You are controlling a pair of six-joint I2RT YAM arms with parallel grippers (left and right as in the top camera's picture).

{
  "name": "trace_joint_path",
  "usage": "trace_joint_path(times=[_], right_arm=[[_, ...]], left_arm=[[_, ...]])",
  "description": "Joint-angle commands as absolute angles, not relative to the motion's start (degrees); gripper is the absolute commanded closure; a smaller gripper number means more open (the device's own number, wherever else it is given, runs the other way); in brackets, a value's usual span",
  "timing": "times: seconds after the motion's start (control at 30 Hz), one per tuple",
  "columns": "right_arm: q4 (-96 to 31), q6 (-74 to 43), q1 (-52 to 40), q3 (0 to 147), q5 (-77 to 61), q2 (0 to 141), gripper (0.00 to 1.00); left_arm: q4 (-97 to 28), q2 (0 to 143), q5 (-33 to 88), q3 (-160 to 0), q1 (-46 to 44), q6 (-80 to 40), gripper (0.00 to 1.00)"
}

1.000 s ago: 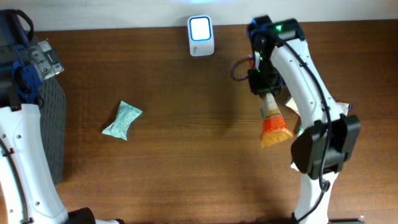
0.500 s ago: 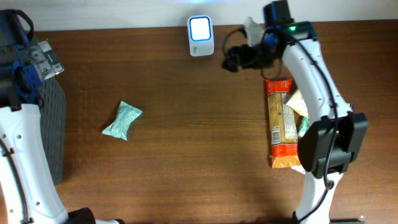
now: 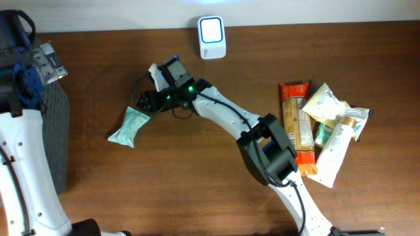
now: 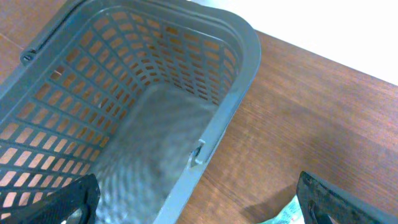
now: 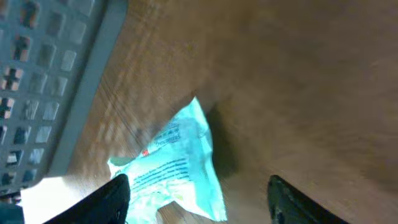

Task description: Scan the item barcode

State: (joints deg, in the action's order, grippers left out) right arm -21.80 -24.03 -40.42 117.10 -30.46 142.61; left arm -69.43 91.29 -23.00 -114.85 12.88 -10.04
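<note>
Now: right gripper (image 3: 146, 101), jaws apart, hovers over pale green crinkled plastic pouch (image 3: 129, 126) near brown wooden table's (image 3: 197, 177) left edge; left gripper (image 4: 199, 199), jaws wide apart, above grey plastic basket (image 4: 239, 74).

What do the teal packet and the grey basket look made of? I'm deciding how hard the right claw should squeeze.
Teal packet: probably thin plastic film, slightly glossy. It is creased and puffy, with printed text on its face, so it should give easily.
Grey basket: moulded hard plastic by the look of it, with a satin finish. It has rigid lattice walls and a thick smooth rim.
</note>
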Motion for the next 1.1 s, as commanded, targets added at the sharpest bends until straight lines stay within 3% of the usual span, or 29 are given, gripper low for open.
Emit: trace_joint_path(times=[0.0, 0.13, 0.2, 0.27, 0.33, 0.37, 0.47, 0.6, 0.77, 0.8, 0.83, 0.87, 0.93, 1.07], right_arm=[[-21.50, -24.47, -42.46, 117.27, -30.63, 144.53, 0.39], [-21.34, -23.88, -43.22, 117.25, -30.81, 146.82, 0.44], [-21.63, -23.88, -43.20, 117.25, -32.10, 148.40, 0.55], [-23.29, -23.83, -43.22, 117.25, -34.35, 148.44, 0.59], [-27.35, -22.44, -43.22, 117.25, -35.88, 148.44, 0.79], [-28.77, -20.08, -43.09, 117.25, -35.81, 148.44, 0.96], [-30.48, -18.83, -39.53, 117.32, -35.79, 146.19, 0.96], [-42.15, -13.69, -33.26, 117.32, -32.23, 137.43, 0.96], [-68.05, -9.39, -32.25, 116.05, -30.79, 135.17, 0.96], [-69.71, -8.08, -32.80, 114.91, -30.76, 135.17, 0.89], [-71.35, -6.42, -33.36, 113.95, -28.51, 135.17, 0.48], [-71.40, -6.44, -33.32, 113.89, -26.83, 135.17, 0.36], [-71.16, -6.63, -31.77, 114.13, -26.30, 135.13, 0.27], [-71.16, -7.35, -23.35, 114.72, -28.01, 130.85, 0.27]], left_arm=[[-69.34, 90.94, -23.79, -114.78, 12.93, -9.52, 0.01], [-69.34, 90.94, -23.79, -114.78, 12.93, -9.52, 0.01], [-69.34, 90.94, -23.79, -114.80, 12.93, -9.52, 0.01], [-69.34, 90.94, -23.79, -114.78, 12.93, -9.52, 0.01], [-69.34, 90.94, -23.79, -114.78, 12.93, -9.52, 0.01], [-69.34, 90.94, -23.79, -114.78, 12.93, -9.52, 0.01], [-69.34, 90.94, -23.79, -114.78, 12.93, -9.52, 0.01], [-69.34, 90.94, -23.79, -114.78, 12.93, -9.52, 0.01], [-69.34, 90.94, -23.79, -114.78, 12.93, -9.52, 0.01], [-69.34, 90.94, -23.79, -114.78, 12.93, -9.52, 0.01], [-69.34, 90.94, -23.79, -114.78, 12.93, -9.52, 0.01], [-69.34, 90.94, -23.79, -114.78, 12.93, -9.52, 0.01], [-69.34, 90.94, -23.79, -114.78, 12.93, -9.52, 0.01], [-69.34, 90.94, -23.79, -114.78, 12.93, -9.52, 0.01]])
